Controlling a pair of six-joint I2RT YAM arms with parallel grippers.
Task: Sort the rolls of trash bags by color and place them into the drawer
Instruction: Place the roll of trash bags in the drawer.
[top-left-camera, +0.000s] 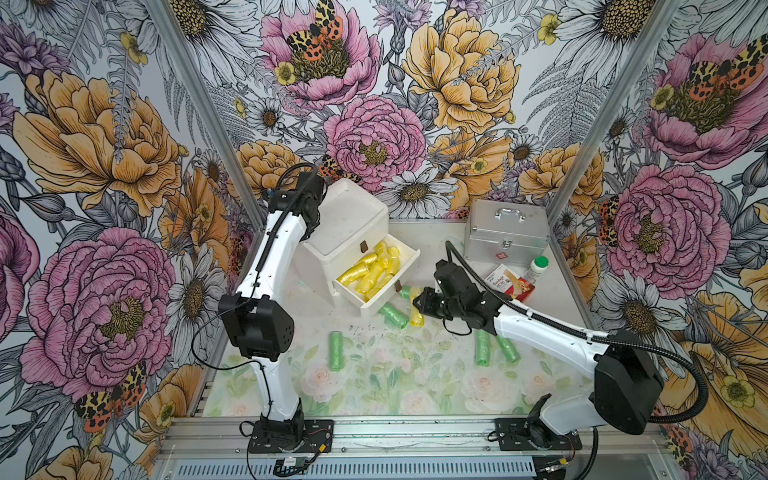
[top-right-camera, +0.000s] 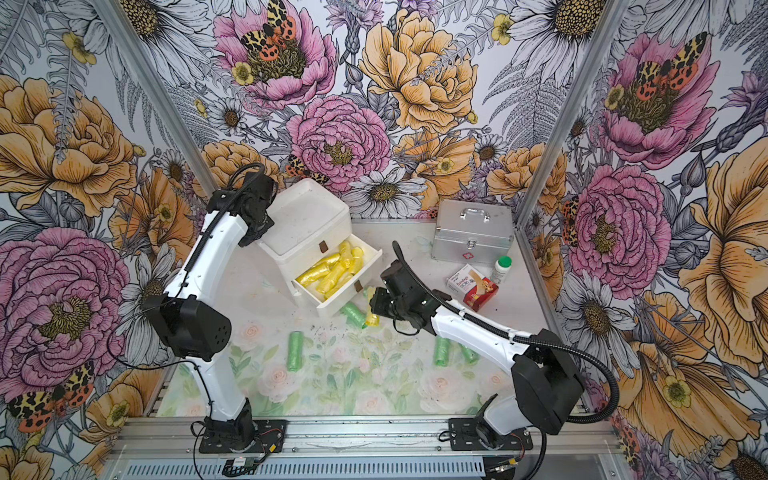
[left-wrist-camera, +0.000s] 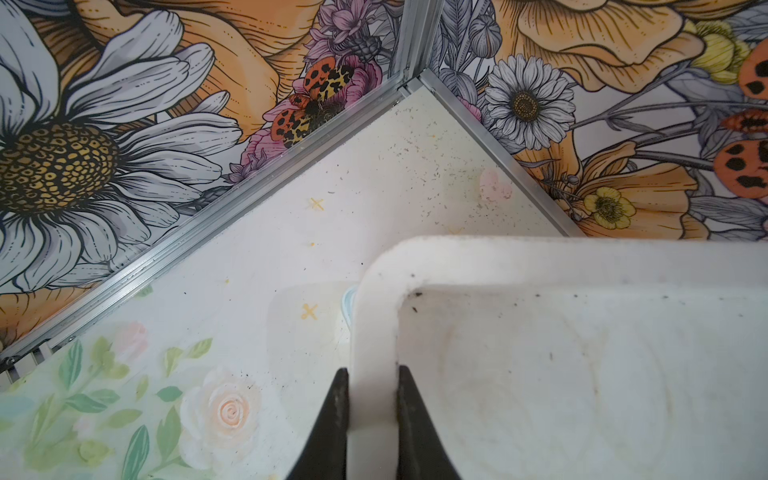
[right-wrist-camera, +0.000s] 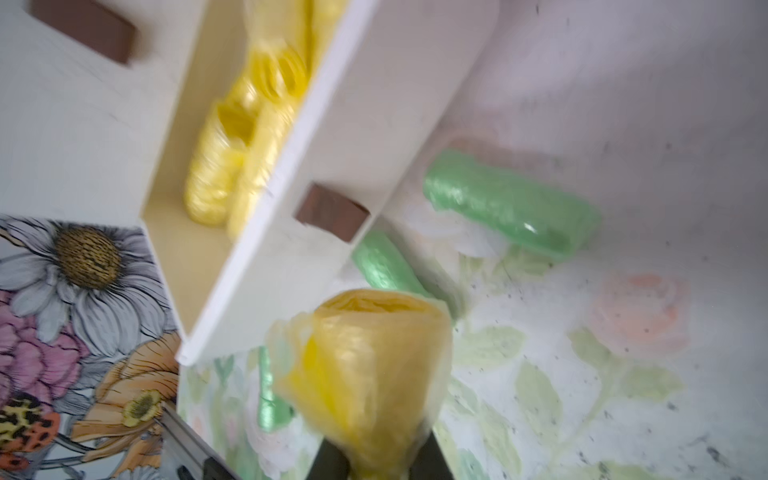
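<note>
1. Right wrist view: found right tool (right-wrist-camera: 380, 461) clenched on a yellow roll (right-wrist-camera: 365, 365), just beside the front of the open drawer (right-wrist-camera: 266, 270).
2. Left wrist view: found left tool (left-wrist-camera: 372, 374) clenched on the top rim of the white chest (left-wrist-camera: 540, 257), far left on the desk (left-wrist-camera: 332, 249).
3. Top view: saw more yellow rolls (top-left-camera: 365, 274) piled in that drawer.
4. Saw green rolls (top-left-camera: 336, 350) scattered on the desk, near and right of it.
</note>
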